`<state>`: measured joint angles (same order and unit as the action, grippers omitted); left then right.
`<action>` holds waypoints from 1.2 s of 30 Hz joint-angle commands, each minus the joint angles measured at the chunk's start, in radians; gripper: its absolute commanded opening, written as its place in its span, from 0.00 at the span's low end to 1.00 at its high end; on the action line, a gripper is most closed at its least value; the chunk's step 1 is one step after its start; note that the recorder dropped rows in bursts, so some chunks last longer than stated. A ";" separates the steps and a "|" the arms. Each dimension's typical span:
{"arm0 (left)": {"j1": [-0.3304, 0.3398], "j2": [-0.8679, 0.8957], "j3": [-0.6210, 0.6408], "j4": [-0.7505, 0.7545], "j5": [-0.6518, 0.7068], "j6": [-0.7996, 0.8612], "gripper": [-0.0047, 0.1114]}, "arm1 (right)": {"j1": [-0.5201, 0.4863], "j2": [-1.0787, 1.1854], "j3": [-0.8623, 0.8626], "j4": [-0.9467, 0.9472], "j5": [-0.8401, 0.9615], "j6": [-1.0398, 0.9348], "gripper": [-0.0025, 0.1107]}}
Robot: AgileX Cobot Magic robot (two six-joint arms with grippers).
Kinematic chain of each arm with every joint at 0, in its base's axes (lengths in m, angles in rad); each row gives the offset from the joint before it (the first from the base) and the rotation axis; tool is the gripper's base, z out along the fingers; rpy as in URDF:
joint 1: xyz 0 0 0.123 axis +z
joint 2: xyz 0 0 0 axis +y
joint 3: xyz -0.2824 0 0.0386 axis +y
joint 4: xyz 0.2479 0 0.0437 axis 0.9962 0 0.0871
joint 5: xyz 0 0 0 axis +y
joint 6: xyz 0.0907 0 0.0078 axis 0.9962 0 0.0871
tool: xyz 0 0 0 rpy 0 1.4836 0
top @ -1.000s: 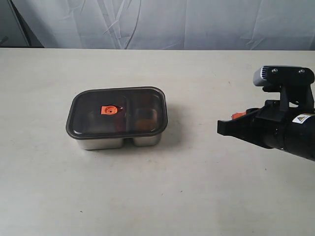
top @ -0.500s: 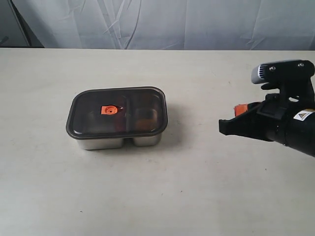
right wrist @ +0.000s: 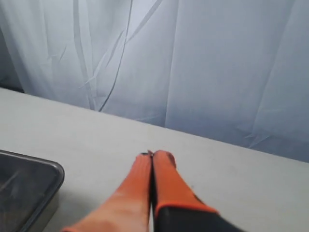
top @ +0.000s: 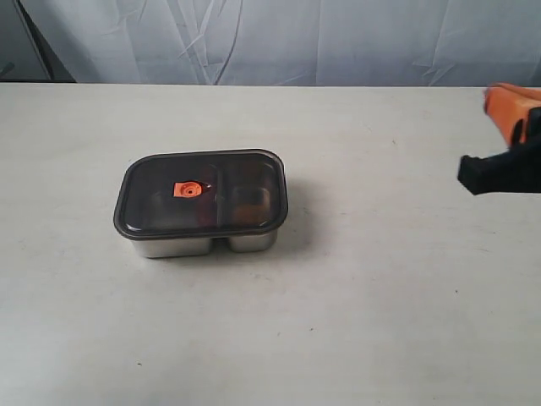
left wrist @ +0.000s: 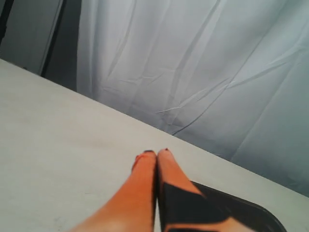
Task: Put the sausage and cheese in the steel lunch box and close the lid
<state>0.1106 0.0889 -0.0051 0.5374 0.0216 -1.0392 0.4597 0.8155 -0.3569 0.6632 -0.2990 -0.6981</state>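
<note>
The steel lunch box (top: 203, 244) stands left of the table's middle with the dark translucent lid (top: 201, 190) lying flat on it, orange valve (top: 188, 189) on top. Through the lid an orange-brown patch, likely the cheese (top: 248, 203), shows dimly in the smaller compartment. I cannot make out the sausage. My right gripper (top: 492, 100) is at the far right edge, well away from the box, its orange fingers pressed together (right wrist: 153, 153) with nothing between them. My left gripper (left wrist: 157, 152) is out of the exterior view, also shut and empty, with the lid's dark corner (left wrist: 241, 212) beside it.
A white curtain (top: 279, 38) hangs along the table's far edge. The box's corner (right wrist: 29, 186) sits to one side in the right wrist view. A dark gap (top: 34, 51) shows at the back left.
My right arm has pulled back to the right and upward, leaving only its gripper at the frame's edge. The lunch box and lid have not moved.
</note>
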 commanded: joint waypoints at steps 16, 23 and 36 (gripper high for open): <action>0.009 -0.082 0.005 0.115 0.054 0.003 0.04 | -0.383 -0.503 0.209 -0.130 0.275 -0.208 0.01; 0.009 -0.082 0.005 0.139 0.054 0.003 0.04 | -0.383 -0.503 0.357 -0.205 -0.061 -0.006 0.01; 0.009 -0.082 0.005 0.183 0.052 0.003 0.04 | -0.389 -0.661 0.357 -0.360 0.201 0.232 0.01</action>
<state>0.1175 0.0146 -0.0035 0.7122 0.0768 -1.0377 0.0751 0.1991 -0.0075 0.3698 -0.1784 -0.5080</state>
